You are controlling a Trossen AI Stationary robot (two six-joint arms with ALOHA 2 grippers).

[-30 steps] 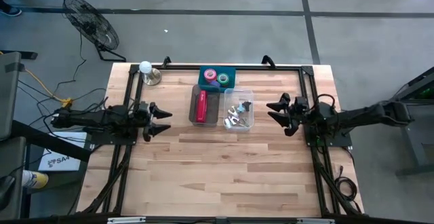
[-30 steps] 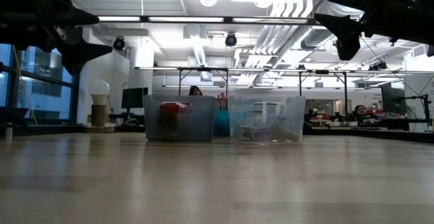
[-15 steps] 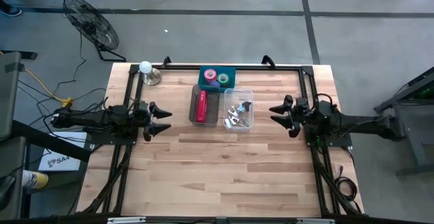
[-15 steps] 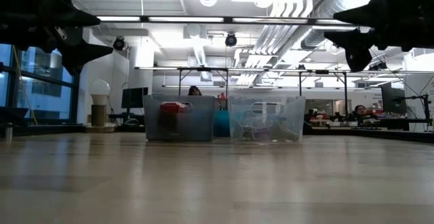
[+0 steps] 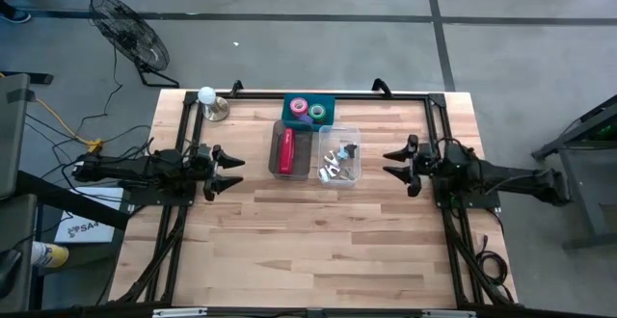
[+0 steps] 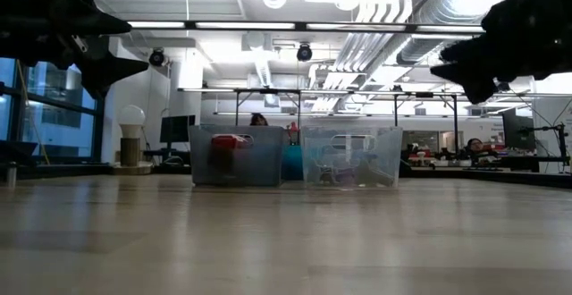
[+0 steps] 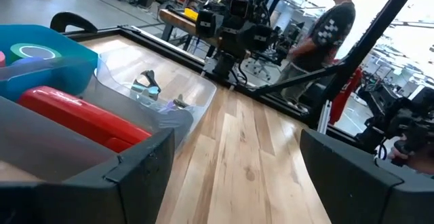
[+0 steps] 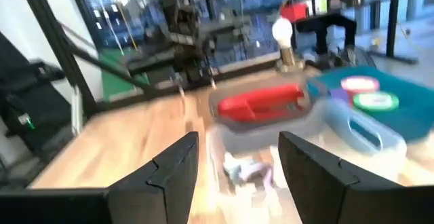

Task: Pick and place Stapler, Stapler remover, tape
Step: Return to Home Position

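2 blk jointed arms (image 5: 135, 168)

Near half free, far middle crowded
From the table's (image 5: 318, 251) middle, bare wood runs from 4 through 6 to 8 o'clock. At 12 o'clock the black bin (image 5: 303, 156), transparent bin (image 5: 349, 173) and teal bin (image 5: 330, 101) stand clustered. The lamp (image 5: 212, 104) sits between 10 and 11. Free lanes part the bins from the left gripper (image 5: 237, 172) and right gripper (image 5: 388, 164).
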